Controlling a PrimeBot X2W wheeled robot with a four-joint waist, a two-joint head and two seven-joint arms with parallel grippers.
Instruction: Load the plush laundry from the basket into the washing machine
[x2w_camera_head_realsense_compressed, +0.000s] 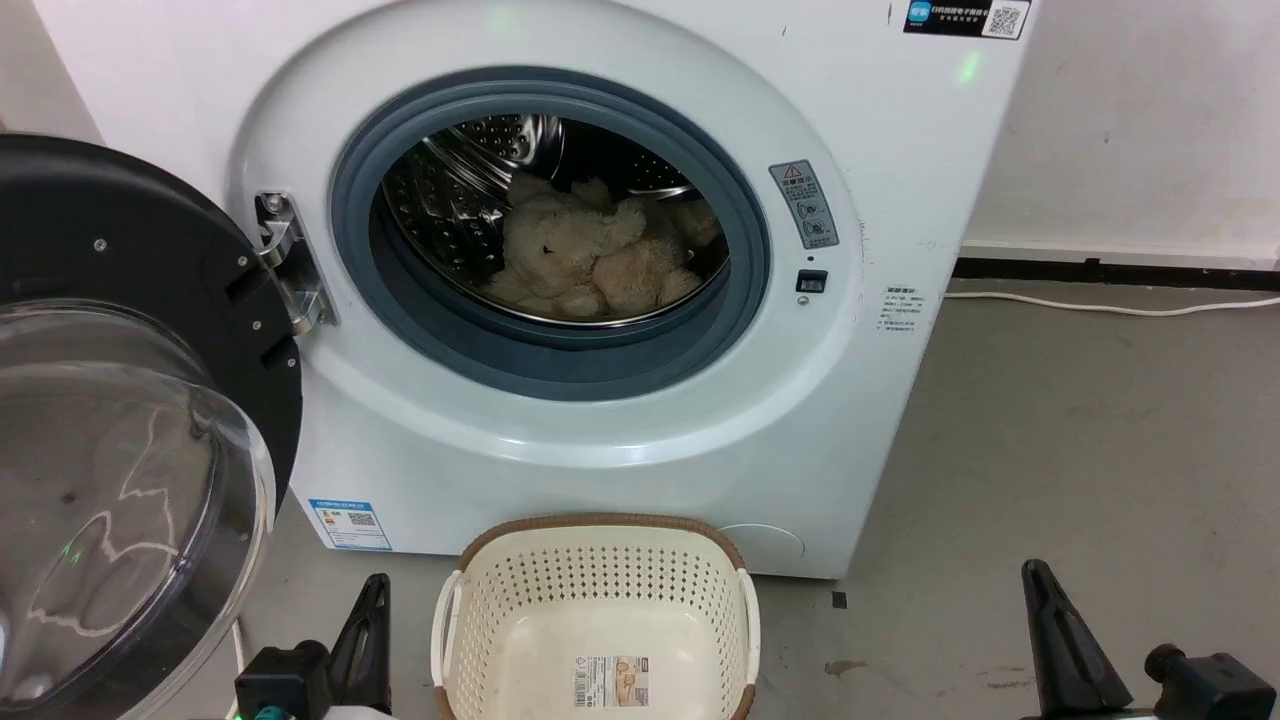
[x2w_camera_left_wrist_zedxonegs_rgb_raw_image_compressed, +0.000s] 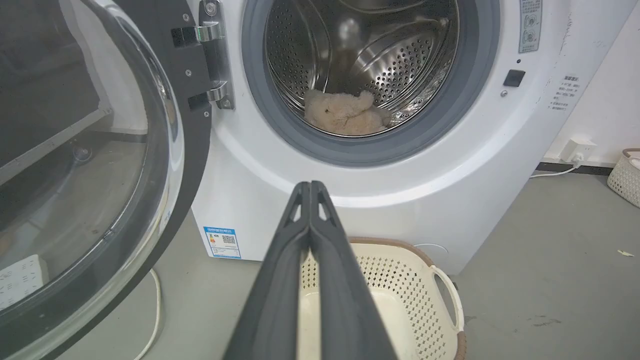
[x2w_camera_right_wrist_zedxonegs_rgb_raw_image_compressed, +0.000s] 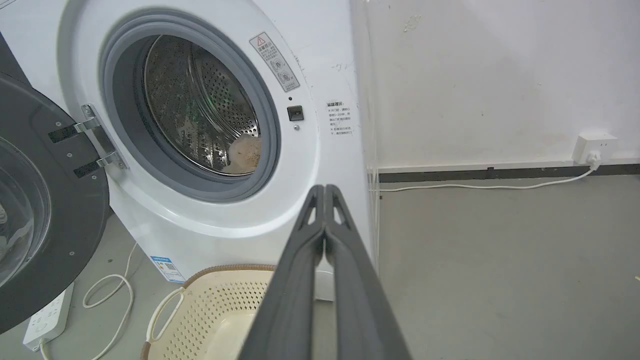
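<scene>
The plush laundry (x2w_camera_head_realsense_compressed: 590, 255) lies in the bottom of the drum (x2w_camera_head_realsense_compressed: 450, 200) of the washing machine (x2w_camera_head_realsense_compressed: 880, 420), so the loading looks done. The basket (x2w_camera_head_realsense_compressed: 600, 524) stands empty on the floor (x2w_camera_head_realsense_compressed: 1080, 450) just before the machine, under the opening, likely for a short lift. Left claw (x2w_camera_left_wrist_zedxonegs_rgb_raw_image_compressed: 310, 186) and right claw (x2w_camera_right_wrist_zedxonegs_rgb_raw_image_compressed: 325, 188) flank it, both pressed closed on nothing. The door (x2w_camera_head_realsense_compressed: 150, 250) hangs wide open.

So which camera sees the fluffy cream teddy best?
The head view: the fluffy cream-beige plush teddy looks largest and clearest in the shiny perforated steel drum. The left wrist view shows it smaller; the right wrist view catches just an edge behind the grey seal.
</scene>
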